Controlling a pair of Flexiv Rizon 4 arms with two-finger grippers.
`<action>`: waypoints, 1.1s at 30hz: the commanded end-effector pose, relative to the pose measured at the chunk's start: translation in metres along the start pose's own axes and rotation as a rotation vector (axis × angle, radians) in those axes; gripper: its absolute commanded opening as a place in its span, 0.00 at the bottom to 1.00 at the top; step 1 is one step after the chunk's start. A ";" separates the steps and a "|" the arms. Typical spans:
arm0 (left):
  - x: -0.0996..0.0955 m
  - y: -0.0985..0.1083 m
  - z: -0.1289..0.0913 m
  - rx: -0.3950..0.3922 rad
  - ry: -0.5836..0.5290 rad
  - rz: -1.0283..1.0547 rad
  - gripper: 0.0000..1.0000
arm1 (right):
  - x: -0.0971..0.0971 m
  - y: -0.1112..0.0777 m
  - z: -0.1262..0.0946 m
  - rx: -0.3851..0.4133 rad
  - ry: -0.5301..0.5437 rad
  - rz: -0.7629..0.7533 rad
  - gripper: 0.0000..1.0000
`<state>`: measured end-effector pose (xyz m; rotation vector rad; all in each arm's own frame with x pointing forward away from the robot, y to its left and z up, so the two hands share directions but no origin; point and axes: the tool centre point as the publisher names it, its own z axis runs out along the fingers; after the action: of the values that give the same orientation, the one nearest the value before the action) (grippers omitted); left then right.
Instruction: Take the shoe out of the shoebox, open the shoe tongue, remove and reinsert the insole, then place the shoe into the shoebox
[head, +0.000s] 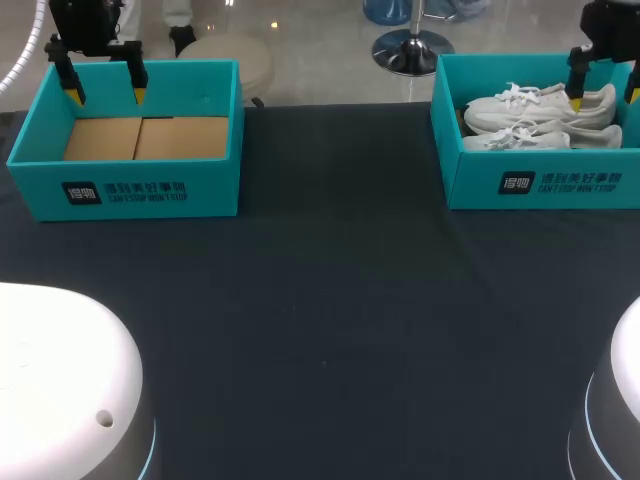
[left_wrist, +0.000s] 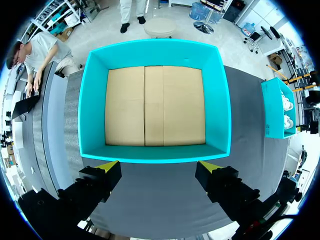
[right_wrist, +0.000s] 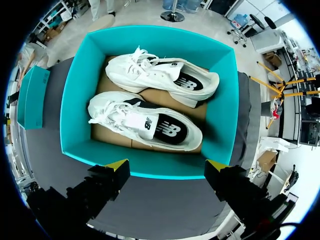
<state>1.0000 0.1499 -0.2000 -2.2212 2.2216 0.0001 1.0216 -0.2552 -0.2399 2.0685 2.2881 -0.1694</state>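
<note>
Two white shoes lie side by side in the teal shoebox (head: 540, 180) at the table's far right; one shoe (right_wrist: 145, 122) is nearer my right gripper, the other shoe (right_wrist: 162, 75) behind it. My right gripper (right_wrist: 166, 165) hovers open above that shoebox's (right_wrist: 75, 100) near wall, holding nothing; in the head view the right gripper (head: 603, 98) is over the shoes (head: 540, 110). My left gripper (head: 105, 92) hangs open over the empty teal box (head: 125, 190) at the far left. The left gripper (left_wrist: 159, 166) sits above the near wall of the empty box (left_wrist: 90, 105).
The empty box has a brown cardboard floor (left_wrist: 155, 105). A dark cloth (head: 330, 300) covers the table between the two boxes. White rounded robot bases (head: 60, 390) stand at the near corners.
</note>
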 end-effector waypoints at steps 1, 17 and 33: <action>0.000 0.000 0.000 0.000 0.000 0.000 1.00 | -0.001 0.002 0.000 0.004 0.000 0.000 1.00; 0.000 0.000 0.000 0.000 0.000 0.000 1.00 | -0.002 0.002 0.001 -0.008 0.000 -0.004 1.00; 0.000 0.000 0.000 0.000 0.000 0.000 1.00 | -0.025 -0.005 0.036 -0.049 0.026 0.019 1.00</action>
<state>1.0000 0.1500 -0.2000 -2.2213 2.2215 0.0001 1.0201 -0.2808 -0.2653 2.0716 2.2675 -0.1153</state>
